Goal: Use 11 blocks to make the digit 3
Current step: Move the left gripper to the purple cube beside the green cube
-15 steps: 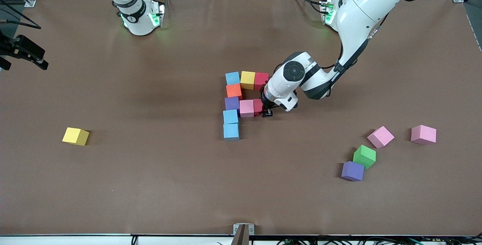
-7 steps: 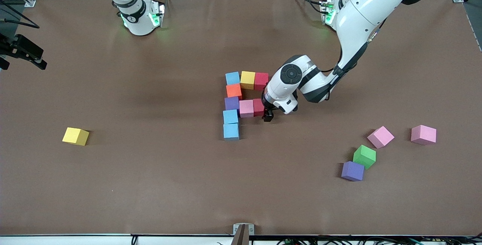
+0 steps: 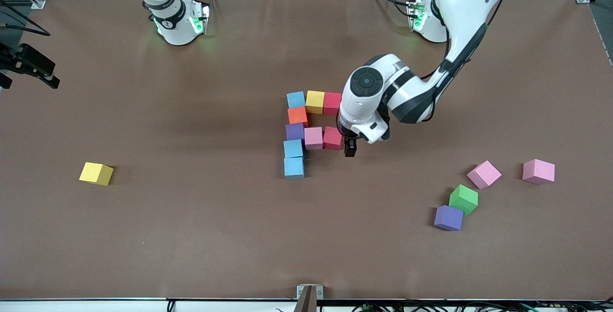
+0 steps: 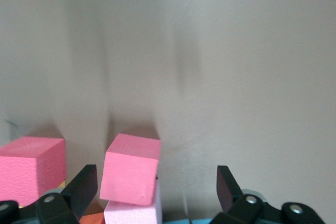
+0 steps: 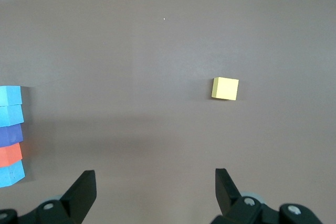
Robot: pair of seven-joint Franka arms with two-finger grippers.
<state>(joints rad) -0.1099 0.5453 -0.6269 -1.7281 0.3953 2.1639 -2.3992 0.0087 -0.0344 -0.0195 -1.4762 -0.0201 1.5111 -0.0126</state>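
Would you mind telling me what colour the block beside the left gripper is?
Red, seen best in the front view; the open left gripper is next to it.

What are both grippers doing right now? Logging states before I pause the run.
Left gripper: open, holding nothing, rising well above the table beside the red block of the figure.
Right gripper: open, empty, waiting high over the table.

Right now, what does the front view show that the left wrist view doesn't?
Front view only: the whole half-built figure, loose green, purple, two pink and a yellow block. Left wrist view only: the open left gripper seen close up, fingers spread. Both: the red block beside the pink one.
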